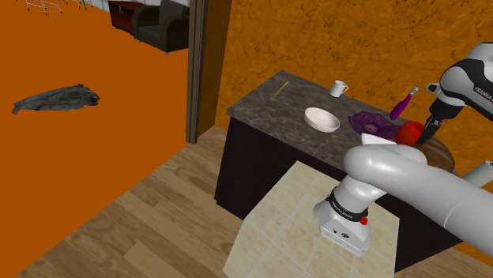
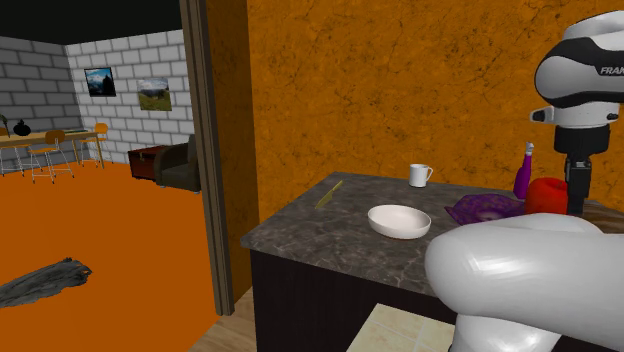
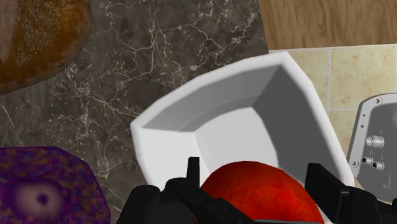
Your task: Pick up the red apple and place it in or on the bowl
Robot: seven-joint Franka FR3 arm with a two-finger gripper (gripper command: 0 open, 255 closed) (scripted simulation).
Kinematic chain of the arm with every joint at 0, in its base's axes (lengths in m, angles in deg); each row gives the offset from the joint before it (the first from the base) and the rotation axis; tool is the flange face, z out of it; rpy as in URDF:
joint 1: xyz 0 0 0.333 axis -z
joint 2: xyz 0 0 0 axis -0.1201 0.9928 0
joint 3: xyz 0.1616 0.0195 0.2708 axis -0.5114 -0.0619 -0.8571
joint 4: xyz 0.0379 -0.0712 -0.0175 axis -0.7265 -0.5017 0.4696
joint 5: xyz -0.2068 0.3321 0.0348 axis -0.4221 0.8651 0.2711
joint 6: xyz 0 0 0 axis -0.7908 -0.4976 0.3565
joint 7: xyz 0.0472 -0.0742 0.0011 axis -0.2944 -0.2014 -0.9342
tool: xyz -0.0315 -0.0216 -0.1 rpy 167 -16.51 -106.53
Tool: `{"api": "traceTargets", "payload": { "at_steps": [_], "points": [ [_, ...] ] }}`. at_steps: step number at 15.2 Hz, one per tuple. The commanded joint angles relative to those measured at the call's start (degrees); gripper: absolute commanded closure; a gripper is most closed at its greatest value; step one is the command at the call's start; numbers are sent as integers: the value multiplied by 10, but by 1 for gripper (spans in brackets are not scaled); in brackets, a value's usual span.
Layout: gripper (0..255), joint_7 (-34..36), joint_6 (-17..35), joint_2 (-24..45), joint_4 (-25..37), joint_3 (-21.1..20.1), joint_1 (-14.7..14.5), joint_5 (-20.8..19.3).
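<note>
The white arm bends up from its stand and reaches out over the dark marble worktop [image 1: 269, 110], its wrist pointing down. Its black gripper [image 1: 427, 136] is closed on the round red apple [image 1: 408, 133], one finger on each side. The apple is held over an angular white dish [image 3: 210, 121] at the worktop's near edge, beside a purple patterned dish [image 1: 369, 121]. The round white bowl [image 1: 321, 119] sits apart, toward the shoulder view's left.

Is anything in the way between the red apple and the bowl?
Nothing visible is. The round red apple is clasped in the black end effector, and the white angular bowl lies open just beyond it on the dark marble counter.
</note>
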Motion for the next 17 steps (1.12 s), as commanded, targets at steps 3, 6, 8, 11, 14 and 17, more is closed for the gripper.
{"api": "traceTargets", "payload": {
  "at_steps": [3,6,8,11,14,17],
  "points": [
    [255,4,19,-9,-27,22,8,-21],
    [255,8,33,-14,-47,39,14,-37],
    [255,11,44,-17,-60,52,19,-50],
    [255,11,43,-17,-60,52,19,-50],
    [255,11,43,-17,-60,52,19,-50],
    [0,11,43,-17,-60,52,19,-50]
  ]
}}
